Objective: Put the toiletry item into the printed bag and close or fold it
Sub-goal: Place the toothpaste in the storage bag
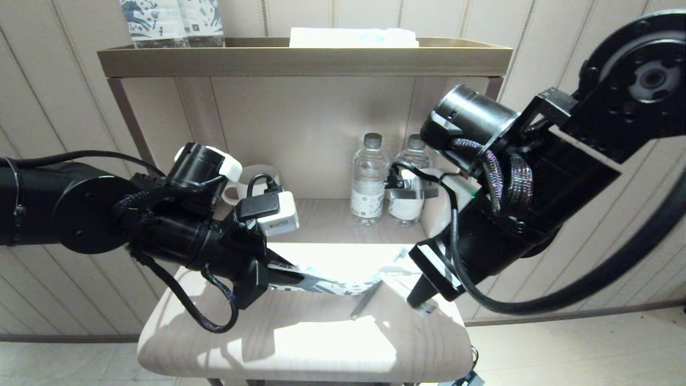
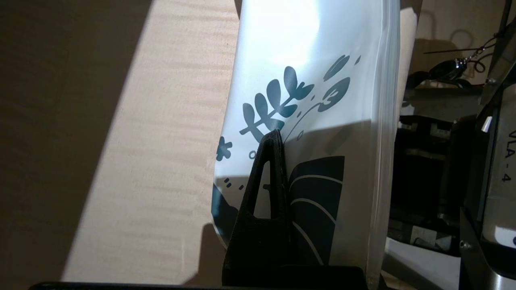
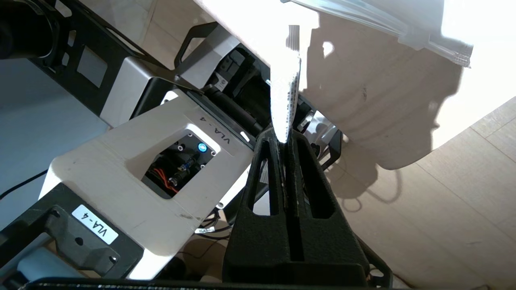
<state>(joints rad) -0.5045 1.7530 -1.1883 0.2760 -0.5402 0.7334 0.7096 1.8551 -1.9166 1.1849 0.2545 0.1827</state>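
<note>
printed bag (image 1: 343, 284) between both grippers — lifted

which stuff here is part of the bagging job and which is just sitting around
In the job:
printed bag, pinched by the left gripper
toiletry item, pinched by the right gripper

Lying about:
two water bottles
mug
printed packs and flat packet on the top shelf

A pale wooden table (image 1: 300, 343) is lit by hard light, with sharp shadows thrown across it. Behind it an open shelf unit (image 1: 300, 61) is set against a panelled wall (image 1: 59, 96). The floor (image 1: 589, 348) is perhaps tiled.
</note>
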